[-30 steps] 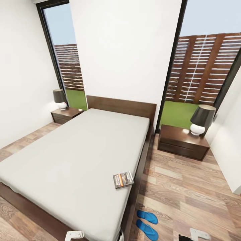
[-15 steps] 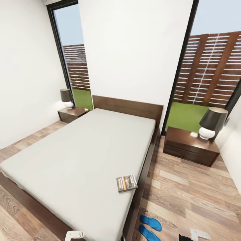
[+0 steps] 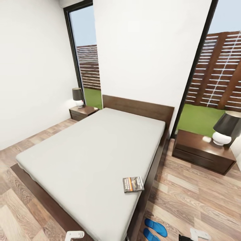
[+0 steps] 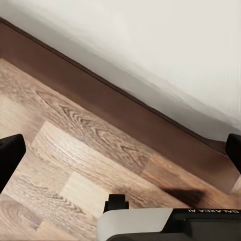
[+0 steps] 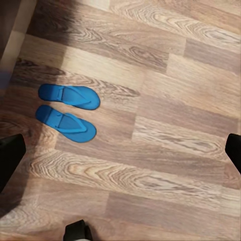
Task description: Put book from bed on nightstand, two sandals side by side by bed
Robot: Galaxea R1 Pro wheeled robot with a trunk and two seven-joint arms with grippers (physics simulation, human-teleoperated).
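Observation:
The book (image 3: 133,184), dark with an orange band, lies flat near the right edge of the grey mattress of the bed (image 3: 97,150). Two blue sandals (image 3: 156,227) (image 3: 150,235) lie side by side on the floor beside the bed's right frame; the right wrist view has them as one sandal (image 5: 69,95) and the other sandal (image 5: 65,122). My right gripper (image 5: 120,153) hangs open above the floor, apart from them. My left gripper (image 4: 120,150) is open over the floor by the bed frame (image 4: 125,115). One nightstand (image 3: 202,152) stands right of the bed, the other nightstand (image 3: 83,112) at the far left.
Each nightstand carries a lamp with a dark shade, the right lamp (image 3: 226,129) and the left lamp (image 3: 78,97). Tall windows flank the white wall behind the headboard (image 3: 139,108). Wood floor (image 3: 201,197) runs along both sides of the bed.
The whole picture has shifted right and down, so the camera has moved. The book, sandals and bed have kept their places relative to each other.

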